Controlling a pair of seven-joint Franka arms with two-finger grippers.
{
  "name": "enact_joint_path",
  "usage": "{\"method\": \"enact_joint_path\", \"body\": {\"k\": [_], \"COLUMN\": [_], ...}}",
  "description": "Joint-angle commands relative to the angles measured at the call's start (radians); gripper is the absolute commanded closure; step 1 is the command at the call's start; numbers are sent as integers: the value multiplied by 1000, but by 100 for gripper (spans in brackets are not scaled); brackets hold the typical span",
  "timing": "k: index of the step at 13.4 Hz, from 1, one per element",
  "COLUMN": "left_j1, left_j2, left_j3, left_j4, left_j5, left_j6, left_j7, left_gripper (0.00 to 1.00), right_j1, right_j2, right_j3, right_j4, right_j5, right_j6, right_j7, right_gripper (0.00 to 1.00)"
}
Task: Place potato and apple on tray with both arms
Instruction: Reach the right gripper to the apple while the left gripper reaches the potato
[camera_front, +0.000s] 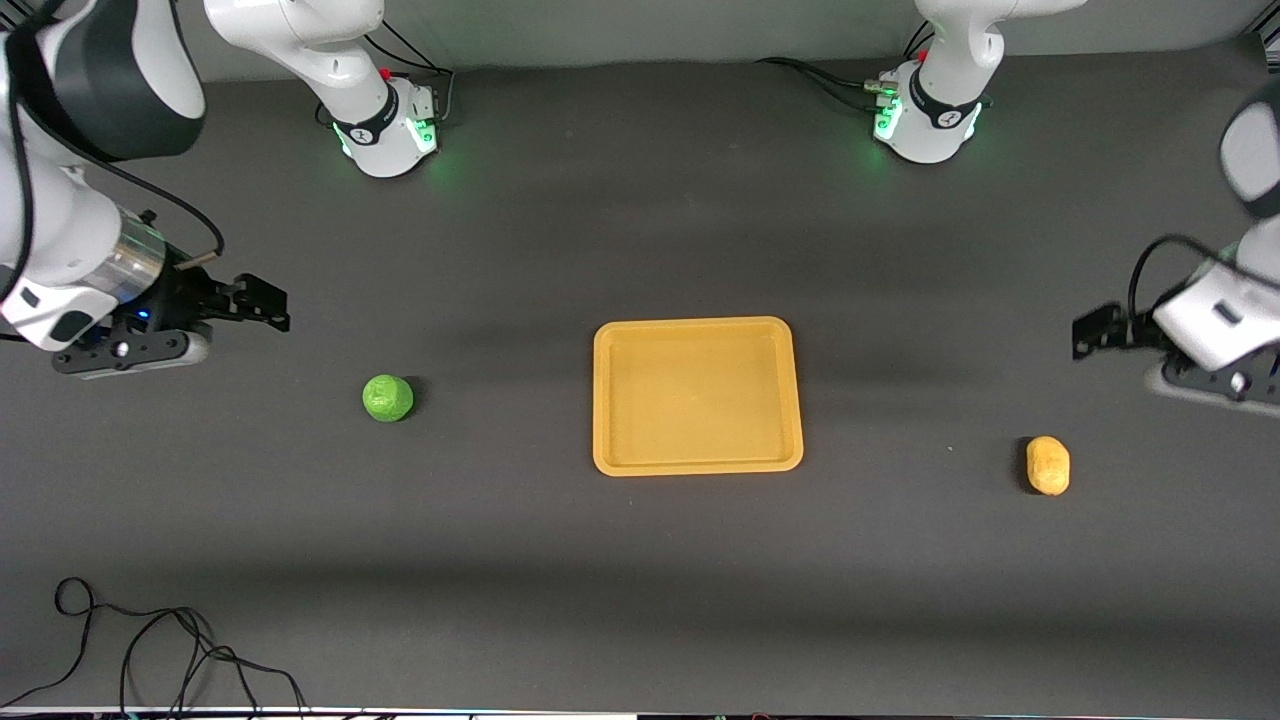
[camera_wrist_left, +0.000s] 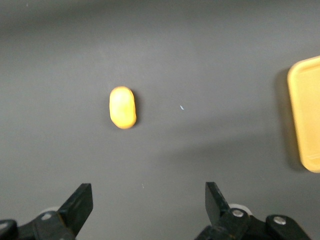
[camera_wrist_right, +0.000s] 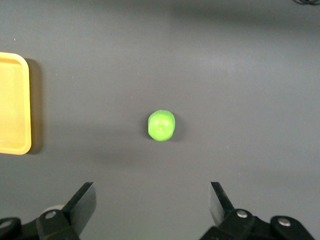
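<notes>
Dark grey surface (camera_front: 640, 580) fills the frame, and the orange-yellow tray (camera_front: 697, 463) sits dead centre in the front view, lying flat with nothing on it. Over in the lower right of that view lies the potato (camera_front: 1047, 465), resting on the surface toward the left arm's end, well apart from the tray. In the middle left of the frame, the green apple (camera_front: 387, 397) sits on the surface toward the right arm's end, also well apart from the tray.

The left pincer (camera_front: 1095, 332) hangs at the right edge of the front view, over bare surface near the potato. Its fingers (camera_wrist_left: 80, 202) stand wide apart in the left wrist view, holding nothing, with the potato (camera_wrist_left: 122, 107) between and ahead of them.

The right pincer (camera_front: 262, 302) hangs at the left edge of the front view, over bare surface near the apple. Its fingers (camera_wrist_right: 82, 202) are spread wide too, empty, with the apple (camera_wrist_right: 161, 125) centred ahead. A loose black cable (camera_front: 150, 650) curls in the lower left corner.
</notes>
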Motion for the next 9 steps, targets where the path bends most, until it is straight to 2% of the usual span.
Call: {"method": "enact_joint_path", "body": {"k": [1,4,9], "left_j1": [54,101,118], "left_j2": [166,327,492], "left_j3": [-4,-4,-10], "left_j4": [6,40,60], "left_j5": [13,13,-2], "left_j6": [138,232,333], "left_j7": [134,266,299], "left_gripper": [0,0,1], "right_j1": [8,7,8], "right_j2": [-28,15,176], "right_j3": [-3,-3,-2], "right_j4": [-159,-322,-459], "right_j5": [15,15,19], "right_j6": [173,423,773], "right_j7": [17,17,20], "right_gripper": [0,0,0]}}
